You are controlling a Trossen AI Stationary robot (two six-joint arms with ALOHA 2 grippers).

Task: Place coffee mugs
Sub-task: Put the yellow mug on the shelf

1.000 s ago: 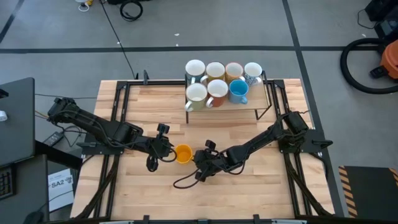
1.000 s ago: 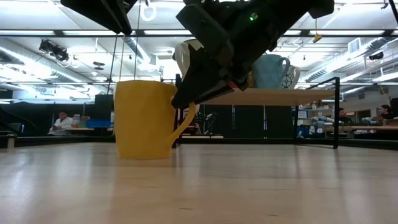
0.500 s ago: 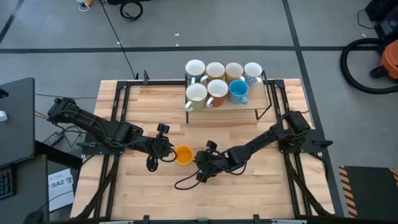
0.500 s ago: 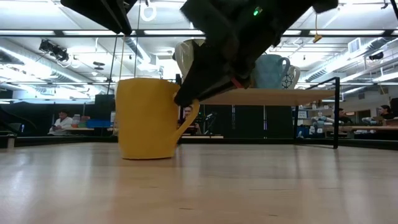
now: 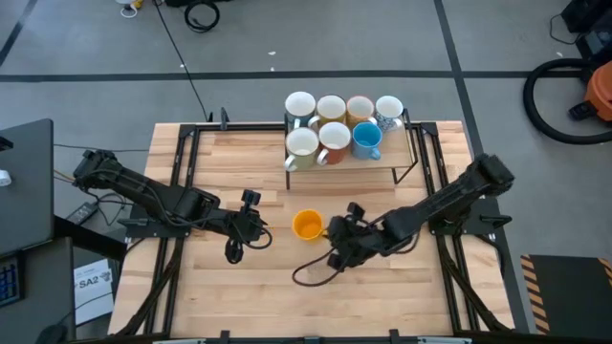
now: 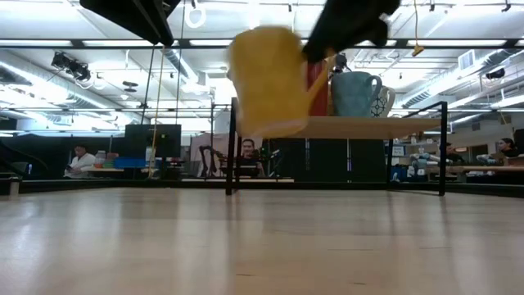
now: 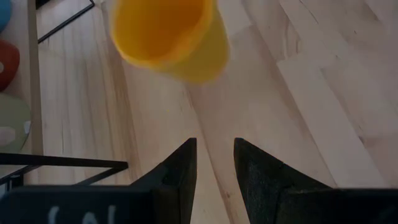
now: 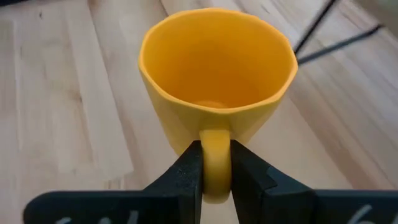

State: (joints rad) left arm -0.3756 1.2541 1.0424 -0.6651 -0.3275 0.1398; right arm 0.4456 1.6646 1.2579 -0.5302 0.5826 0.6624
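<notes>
Gripping the yellow-orange mug (image 5: 307, 225) by its handle, the right gripper (image 5: 334, 232) has its jaws clamped and carries it clear of the counter (image 5: 382, 296) at frame centre, with bare wood around it. Seven other mugs (image 5: 335, 125) crowd the raised shelf (image 5: 397, 166) near the counter's upper edge. At centre-left, the left gripper (image 5: 264, 229) waits, jaws partly open and empty.

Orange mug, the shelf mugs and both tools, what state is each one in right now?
Orange mug: lifted off the table, upright, held by its handle.
Right tool: shut on the orange mug's handle.
Left tool: empty, fingers slightly apart, well above the table.
Seven shelf mugs: upright on the raised shelf.
</notes>
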